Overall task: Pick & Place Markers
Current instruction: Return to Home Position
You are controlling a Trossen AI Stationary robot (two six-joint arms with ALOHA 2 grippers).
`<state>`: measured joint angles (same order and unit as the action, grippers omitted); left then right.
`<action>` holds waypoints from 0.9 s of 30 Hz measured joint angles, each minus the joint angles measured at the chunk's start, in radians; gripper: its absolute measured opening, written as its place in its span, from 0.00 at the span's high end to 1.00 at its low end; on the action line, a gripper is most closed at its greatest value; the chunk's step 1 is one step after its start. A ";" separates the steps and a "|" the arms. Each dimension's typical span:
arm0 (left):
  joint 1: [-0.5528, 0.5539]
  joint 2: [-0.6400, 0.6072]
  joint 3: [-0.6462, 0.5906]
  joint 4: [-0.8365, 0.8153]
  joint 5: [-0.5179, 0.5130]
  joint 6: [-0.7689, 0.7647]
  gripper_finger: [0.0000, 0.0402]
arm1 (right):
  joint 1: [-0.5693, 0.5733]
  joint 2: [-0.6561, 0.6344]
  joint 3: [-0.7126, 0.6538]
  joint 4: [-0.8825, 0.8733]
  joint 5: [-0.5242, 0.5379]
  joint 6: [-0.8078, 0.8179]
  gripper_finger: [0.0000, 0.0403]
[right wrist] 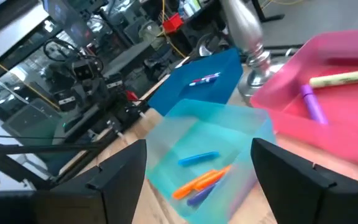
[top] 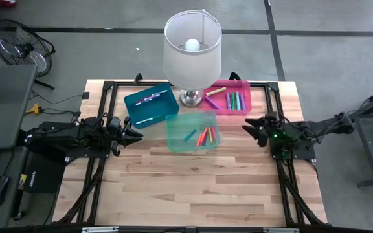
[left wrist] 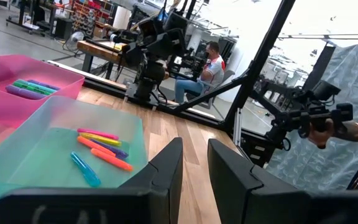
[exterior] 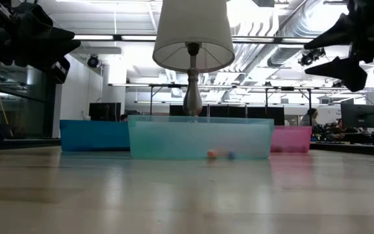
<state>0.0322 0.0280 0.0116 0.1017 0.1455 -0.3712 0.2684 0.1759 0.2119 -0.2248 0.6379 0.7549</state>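
Lamp (top: 192,52) rises at the rear centre of the table (top: 193,188). Left gripper (top: 135,134) hovers near the left edge, its fingers slightly parted and empty. Blue bin (top: 164,109) holds a few markers (top: 149,98). Green bin (top: 177,136), in front of the lamp, holds several, orange, pink and blue. Pink bin (top: 238,86) holds more. Right gripper (top: 248,126) hovers near the right edge, spread wide, empty.
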 joint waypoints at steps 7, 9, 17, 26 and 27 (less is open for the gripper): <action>0.000 0.000 0.000 0.000 0.000 0.000 0.82 | 0.000 -0.125 0.000 -0.090 0.000 -0.069 0.34; 0.000 0.000 0.000 0.000 0.000 0.000 0.82 | 0.000 -0.139 0.000 -0.090 -0.006 -0.093 0.34; 0.000 0.000 0.000 0.000 0.000 0.000 0.82 | 0.000 -0.144 -0.010 0.024 -0.094 -0.177 0.34; 0.000 0.000 0.000 0.000 0.000 0.000 0.82 | -0.046 -0.144 -0.185 0.436 -0.154 -0.278 0.35; 0.000 0.000 0.000 0.000 0.000 0.000 0.82 | -0.061 -0.144 -0.194 0.449 -0.166 -0.278 0.35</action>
<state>0.0324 0.0282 0.0116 0.1020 0.1455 -0.3712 0.2069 0.0319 0.0176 0.2246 0.4721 0.4767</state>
